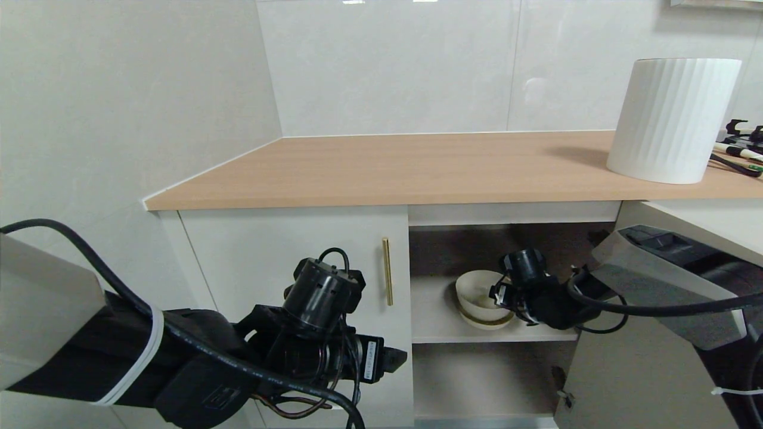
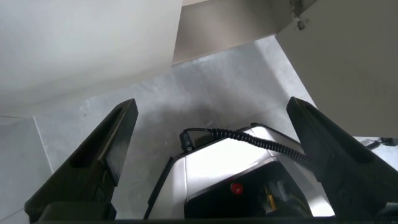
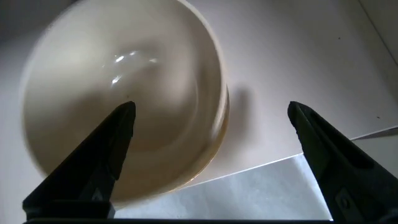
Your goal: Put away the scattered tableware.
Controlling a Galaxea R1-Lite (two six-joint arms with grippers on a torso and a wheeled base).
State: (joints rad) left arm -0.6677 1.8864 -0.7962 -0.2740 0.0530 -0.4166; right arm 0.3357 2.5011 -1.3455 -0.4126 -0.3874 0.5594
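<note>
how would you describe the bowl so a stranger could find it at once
Below the wooden counter, the cupboard's right half stands open. On its upper shelf sits a cream bowl, standing upright. It is round, low and smooth, unlike the tall ribbed white tub on the counter, and the right claw is beside it.

Glossy white tile walls meeting in a corner, light wood countertop along them. White cabinet underneath: left door shut, slim brass handle, right side open onto a pale shelf. Grey floor down below.
</note>
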